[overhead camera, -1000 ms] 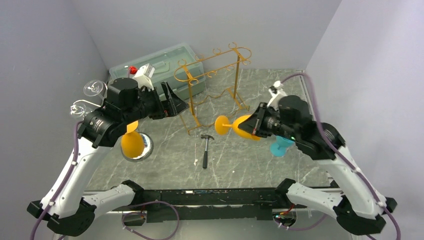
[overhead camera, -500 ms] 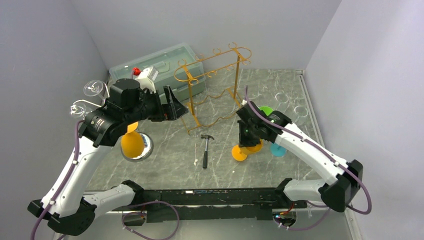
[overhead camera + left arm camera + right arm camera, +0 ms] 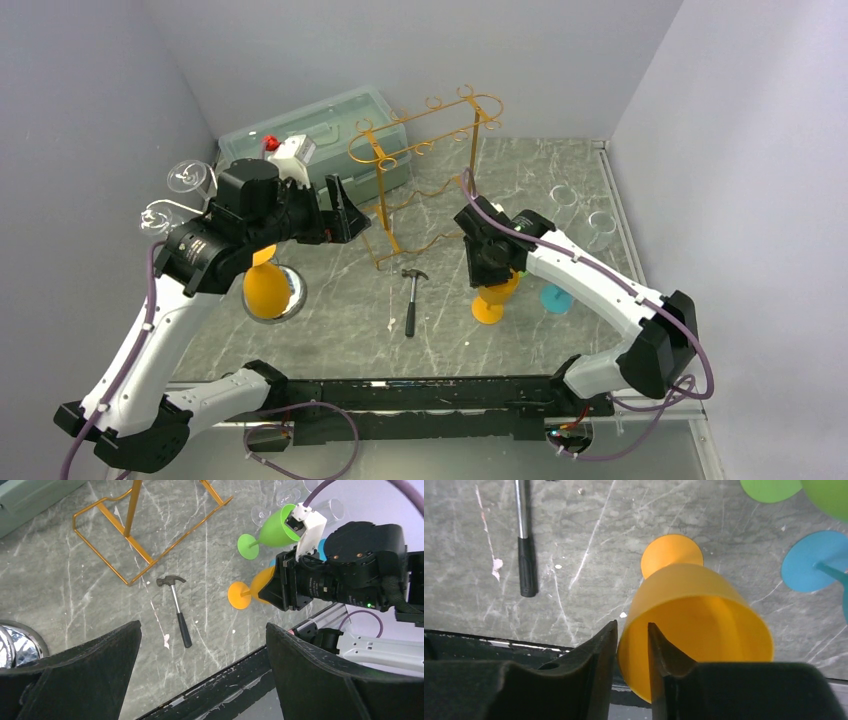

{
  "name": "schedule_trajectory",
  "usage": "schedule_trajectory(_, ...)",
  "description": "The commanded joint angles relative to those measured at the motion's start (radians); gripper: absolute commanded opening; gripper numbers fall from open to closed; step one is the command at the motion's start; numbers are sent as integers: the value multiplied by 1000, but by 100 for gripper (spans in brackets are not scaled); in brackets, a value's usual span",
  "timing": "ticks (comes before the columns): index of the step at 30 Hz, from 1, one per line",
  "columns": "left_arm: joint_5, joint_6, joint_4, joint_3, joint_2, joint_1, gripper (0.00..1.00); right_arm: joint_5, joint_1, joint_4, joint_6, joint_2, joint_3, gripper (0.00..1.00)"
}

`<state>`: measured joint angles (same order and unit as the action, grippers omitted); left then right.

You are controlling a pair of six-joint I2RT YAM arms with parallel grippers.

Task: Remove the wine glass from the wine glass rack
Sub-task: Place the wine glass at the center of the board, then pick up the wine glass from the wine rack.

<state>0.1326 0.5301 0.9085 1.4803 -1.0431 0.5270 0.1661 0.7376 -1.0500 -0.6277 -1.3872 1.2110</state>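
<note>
Right hand point(image 3: 631, 628) is letting go of the rim of the orange glass point(image 3: 694, 611), which has swung from sideways in mid-air to upright, foot on the table point(image 3: 440, 325), well clear of the rack point(image 3: 420, 150) (only backing off seems left). Left hand point(image 3: 202, 630) hangs open.

Marble table point(image 3: 560, 165) carries wine glass rack point(image 3: 132, 502), hammer point(image 3: 178, 611), bin point(image 3: 330, 120).
</note>
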Motion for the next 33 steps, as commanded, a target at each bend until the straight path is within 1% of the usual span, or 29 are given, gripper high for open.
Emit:
schedule_trajectory(1, -22, -36, -14, 56, 4, 4, 99, 37, 3, -8, 25, 9, 94, 36)
schedule_trajectory(4, -19, -36, -13, 83, -8, 5, 99, 43, 3, -21, 25, 22, 126, 46)
schedule_trajectory(9, -27, -33, -20, 137, -25, 5, 99, 46, 3, -29, 23, 71, 144, 57)
schedule_trajectory(13, -96, -48, 2, 210, -51, 4, 99, 52, 3, -29, 26, 123, 155, 65)
schedule_trajectory(15, -147, -61, 28, 258, -69, 4, 99, 55, 3, -26, 33, 152, 165, 70)
schedule_trajectory(16, -196, -69, 41, 281, -80, 4, 99, 56, 3, -23, 37, 165, 173, 72)
schedule_trajectory(18, -302, -88, 73, 337, -103, 4, 99, 57, 3, -7, 49, 185, 188, 77)
schedule_trajectory(19, -385, -99, 91, 361, -117, 4, 99, 56, 3, 4, 55, 193, 196, 79)
schedule_trajectory(21, -506, -116, 132, 406, -162, 4, 99, 47, 3, 36, 65, 204, 206, 83)
schedule_trajectory(25, -682, -135, 191, 481, -242, -5, 100, 23, 2, 104, 80, 205, 226, 88)
schedule_trajectory(27, -744, -137, 214, 512, -276, -17, 99, 6, 3, 137, 84, 204, 228, 90)
schedule_trajectory(30, -795, -140, 230, 541, -313, -51, 99, -30, 3, 183, 90, 205, 218, 91)
schedule_trajectory(33, -795, -135, 232, 556, -334, -111, 99, -65, 3, 214, 97, 203, 208, 91)
